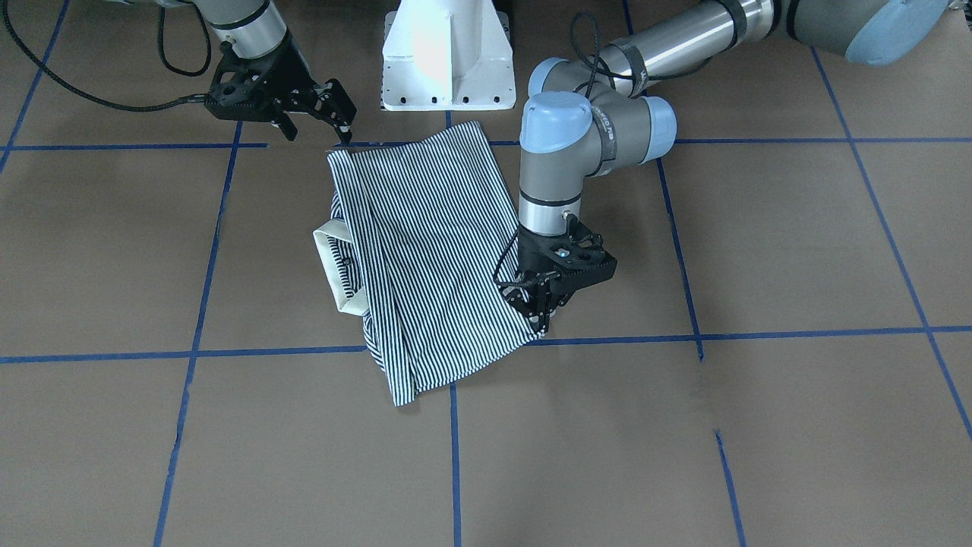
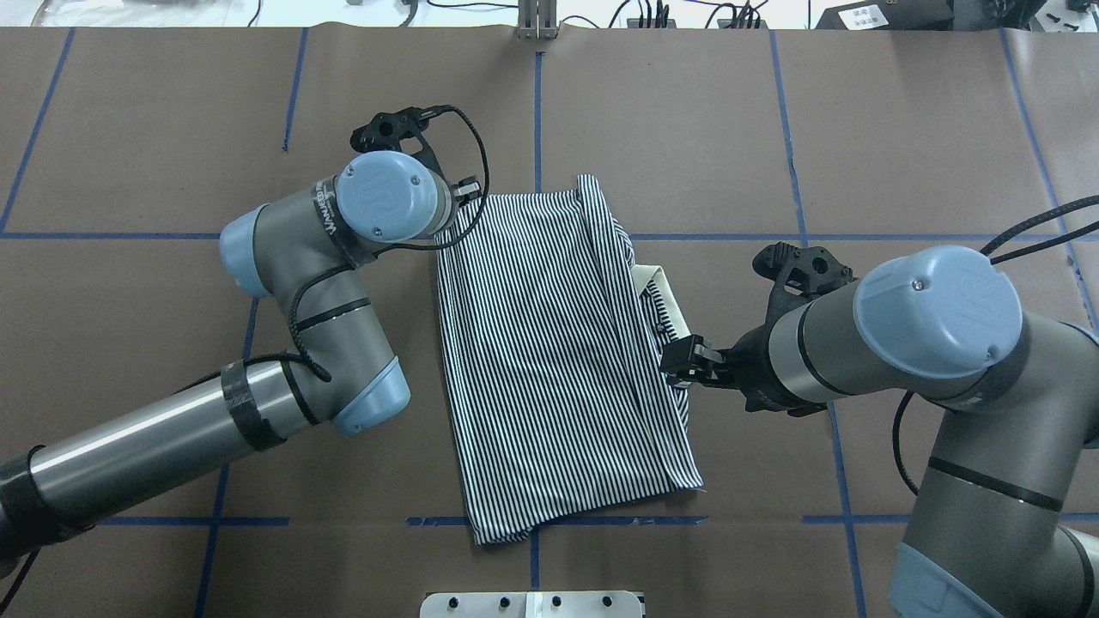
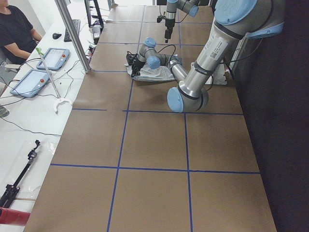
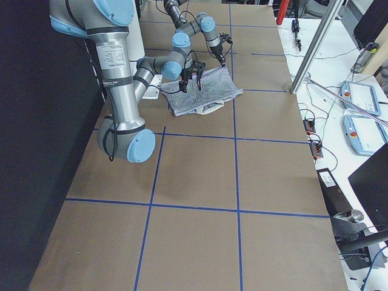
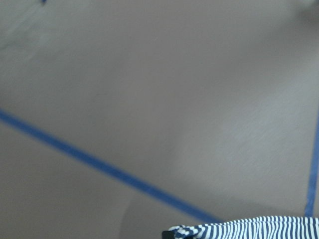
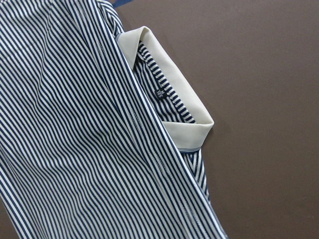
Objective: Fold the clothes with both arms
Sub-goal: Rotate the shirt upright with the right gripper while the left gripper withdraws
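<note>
Polo shirt [image 1: 433,243] lay folded into a long striped panel near the middle of your table [image 1: 759,251]. A blue tape line [image 1: 797,333] passed under its operator-side end.

The cream collar [image 1: 328,258] stuck out from the edge on the robot's right, standing open. The right wrist view showed you a small dark neck label [image 6: 159,93] inside it. Lengthwise folds ran along that collar side. The end nearest you was uneven, one layer reaching further than the other.

Left gripper [image 1: 541,308] slanted down at the shirt's corner on your side, opposite the collar edge. Its jaws were narrow and pinched on the striped cloth. The left wrist view gave you only a strip of that cloth at its bottom edge, over bare table and tape. The left arm [image 1: 683,42] came in bent, its wrist tilted over the corner.

Right gripper [image 1: 320,133] hung off the collar-side edge, toward the robot's end of the shirt, jaws spread wide and holding nothing. Its height made the exact spot hard to fix between views, but no fingertip touched the cloth. The right arm [image 1: 243,23] reached in from the robot's end.

The white pedestal [image 1: 448,57] stood just beyond the shirt's robot-side end.

On the side bench a person [image 3: 17,29] sat beside two teach pendants [image 3: 52,58].
</note>
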Controlling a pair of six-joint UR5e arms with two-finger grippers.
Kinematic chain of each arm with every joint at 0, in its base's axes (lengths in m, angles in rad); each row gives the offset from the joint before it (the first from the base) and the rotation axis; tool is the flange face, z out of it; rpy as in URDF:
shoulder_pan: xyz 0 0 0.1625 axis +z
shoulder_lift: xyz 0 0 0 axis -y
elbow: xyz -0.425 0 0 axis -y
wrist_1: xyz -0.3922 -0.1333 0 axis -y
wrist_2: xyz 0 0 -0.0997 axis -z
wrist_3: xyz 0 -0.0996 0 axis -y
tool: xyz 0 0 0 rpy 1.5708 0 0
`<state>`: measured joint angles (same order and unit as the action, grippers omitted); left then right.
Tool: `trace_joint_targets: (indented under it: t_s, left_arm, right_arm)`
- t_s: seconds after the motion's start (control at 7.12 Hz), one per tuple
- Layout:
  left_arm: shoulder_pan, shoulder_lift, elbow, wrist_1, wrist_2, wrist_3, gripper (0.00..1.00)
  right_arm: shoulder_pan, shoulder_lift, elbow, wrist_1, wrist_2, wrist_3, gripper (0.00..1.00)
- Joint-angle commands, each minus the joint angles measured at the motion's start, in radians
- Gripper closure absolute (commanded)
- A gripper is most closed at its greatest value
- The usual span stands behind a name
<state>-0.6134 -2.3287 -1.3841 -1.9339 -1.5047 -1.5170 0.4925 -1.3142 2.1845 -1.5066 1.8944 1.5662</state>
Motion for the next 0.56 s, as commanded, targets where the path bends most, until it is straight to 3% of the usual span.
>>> trace_joint_targets:
  t_s: [0.0,0.42]
  left_arm:
    - [-0.048,-0.076,0.219,-0.243,0.009,0.127,1.00]
    - [-0.054,-0.095,0.338,-0.369,0.058,0.149,0.96]
  right_arm:
    - [0.005,0.001,-0.002,0.000,-0.004,0.000,0.00]
    - [0.006,0.003,-0.025,0.000,-0.017,-0.005,0.00]
